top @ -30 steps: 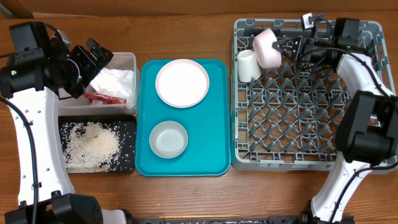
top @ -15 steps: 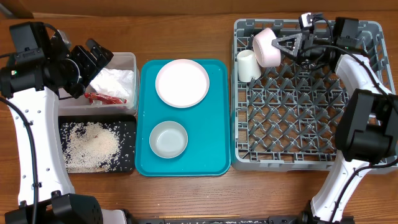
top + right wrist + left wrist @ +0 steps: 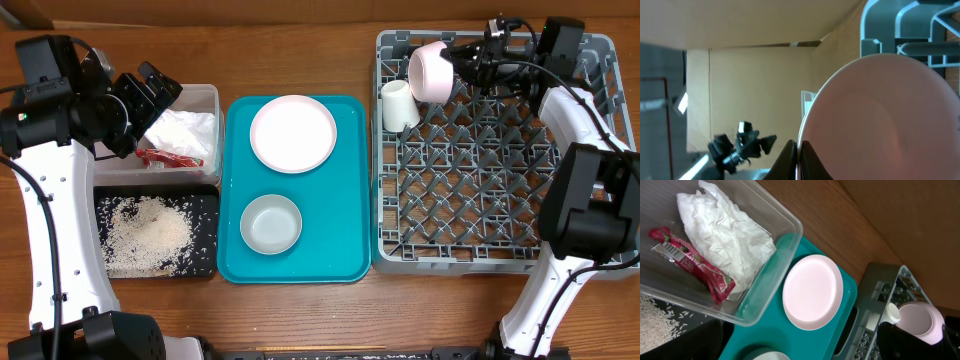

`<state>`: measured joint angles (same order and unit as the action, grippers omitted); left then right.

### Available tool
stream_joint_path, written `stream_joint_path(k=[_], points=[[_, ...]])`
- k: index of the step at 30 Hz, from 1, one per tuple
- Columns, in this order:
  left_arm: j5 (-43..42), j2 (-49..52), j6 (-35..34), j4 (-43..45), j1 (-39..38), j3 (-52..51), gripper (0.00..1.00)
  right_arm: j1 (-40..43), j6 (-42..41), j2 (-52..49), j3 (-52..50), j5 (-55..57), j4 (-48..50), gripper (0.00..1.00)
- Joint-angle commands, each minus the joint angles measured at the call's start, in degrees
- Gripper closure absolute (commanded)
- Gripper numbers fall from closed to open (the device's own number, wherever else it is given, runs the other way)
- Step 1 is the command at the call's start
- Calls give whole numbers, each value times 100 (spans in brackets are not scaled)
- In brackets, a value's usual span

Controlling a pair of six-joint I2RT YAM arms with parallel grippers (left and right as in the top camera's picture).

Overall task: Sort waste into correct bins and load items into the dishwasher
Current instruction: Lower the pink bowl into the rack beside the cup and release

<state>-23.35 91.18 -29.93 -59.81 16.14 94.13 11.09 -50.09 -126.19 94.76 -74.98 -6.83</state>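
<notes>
My right gripper [image 3: 463, 62] [image 3: 799, 150] is shut and empty against the pink bowl [image 3: 428, 72] [image 3: 890, 120], which rests on its side in the far left corner of the grey dish rack [image 3: 490, 200]. The white cup [image 3: 399, 104] stands in the rack beside the bowl. The pale pink plate [image 3: 292, 133] [image 3: 812, 292] and the grey-white bowl [image 3: 271, 223] lie on the teal tray [image 3: 345, 250]. My left gripper [image 3: 155, 88] is open and empty above the clear tub [image 3: 207, 96], which holds the napkin [image 3: 725, 235] and the red wrapper [image 3: 690, 262]. No chopsticks are in view.
The black tray [image 3: 206, 200] in front of the clear tub holds the rice grains [image 3: 145, 235]. Most of the rack's peg floor is bare. A brown cardboard wall stands behind the table.
My right gripper has moved a little toward the rack's far edge with nothing in it. The left arm has not moved.
</notes>
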Motion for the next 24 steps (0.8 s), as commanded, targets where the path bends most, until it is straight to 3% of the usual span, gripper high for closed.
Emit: stream_joint_path(k=[1,11,15,19,24], points=[[24,-85,-52,4,0,101,0,-9,-702,-155,-22,269,-44,96],[24,-85,-52,4,0,101,0,61,-345,-155,-22,195,-269,96],[24,-85,-52,4,0,101,0,157,-76,-155,-22,120,-295,91],[24,-85,-52,4,0,101,0,271,-61,-155,-22,122,-289,80],[24,-85,-52,4,0,101,0,413,66,-155,-22,122,-293,60]])
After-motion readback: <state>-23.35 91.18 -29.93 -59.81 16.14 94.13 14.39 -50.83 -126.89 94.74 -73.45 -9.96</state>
